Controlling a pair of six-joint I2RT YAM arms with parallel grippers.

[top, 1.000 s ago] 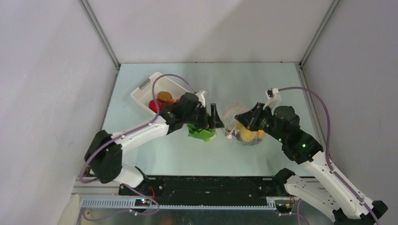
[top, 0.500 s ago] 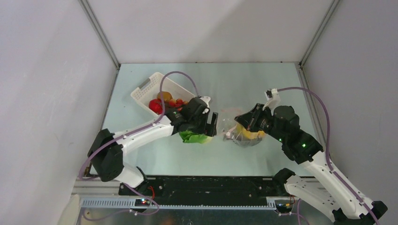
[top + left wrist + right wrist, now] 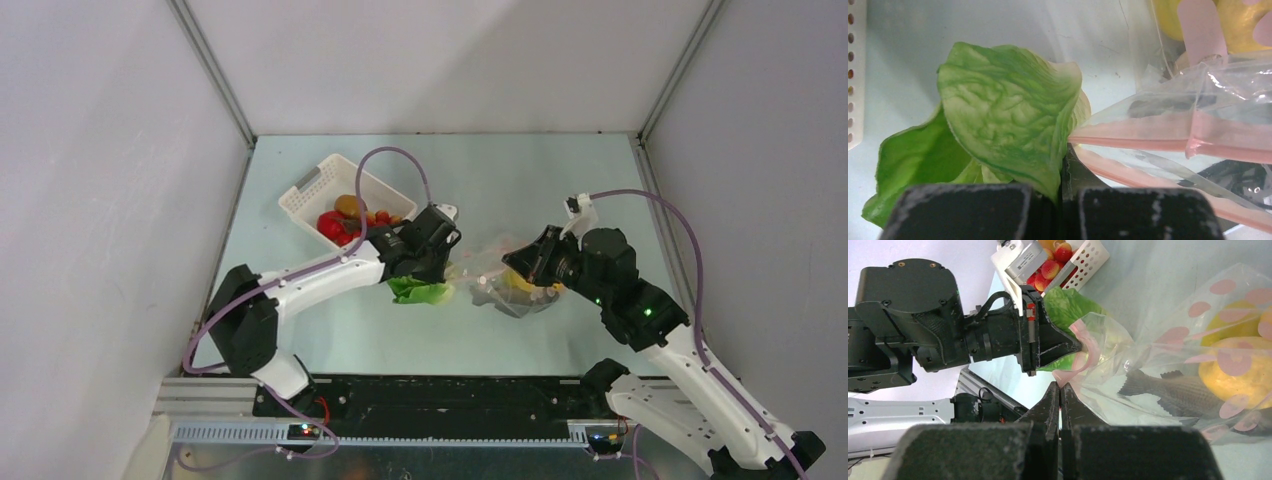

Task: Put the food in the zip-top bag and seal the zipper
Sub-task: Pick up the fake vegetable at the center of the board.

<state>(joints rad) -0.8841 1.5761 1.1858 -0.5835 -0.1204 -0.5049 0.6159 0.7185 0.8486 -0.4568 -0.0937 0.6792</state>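
Pink zipper (image 3: 1128, 138) inside closed left pincer (image 3: 1063, 167); zip-top bag (image 3: 1153, 360) edge inside closed right pincer (image 3: 1060, 390).

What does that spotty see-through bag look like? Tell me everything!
The zip-top bag is clear, crinkly plastic with pale pink dots and a pink zipper along its mouth. It rests crumpled on the table. The left pincer and right pincer each pinch its rim. Inside sit yellow food and a dark fish.
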